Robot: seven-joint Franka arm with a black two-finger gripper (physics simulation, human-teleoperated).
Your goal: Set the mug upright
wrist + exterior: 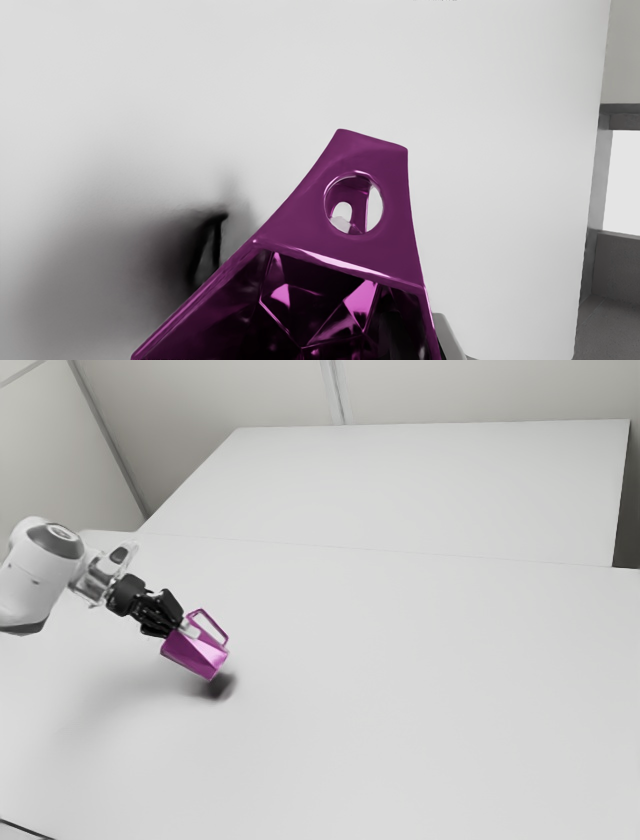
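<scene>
One white arm (35, 575) enters from the exterior view's left, ending in a black gripper (182, 624) closed on the purple mug (195, 653) by its wall. The mug hangs tilted at the fingertips, its mouth facing the gripper, base pointing away and down, handle (216, 625) on the upper side. Beyond the gripper, a dark shadow (221, 688) lies on the pale table (400, 690), below the mug.
</scene>
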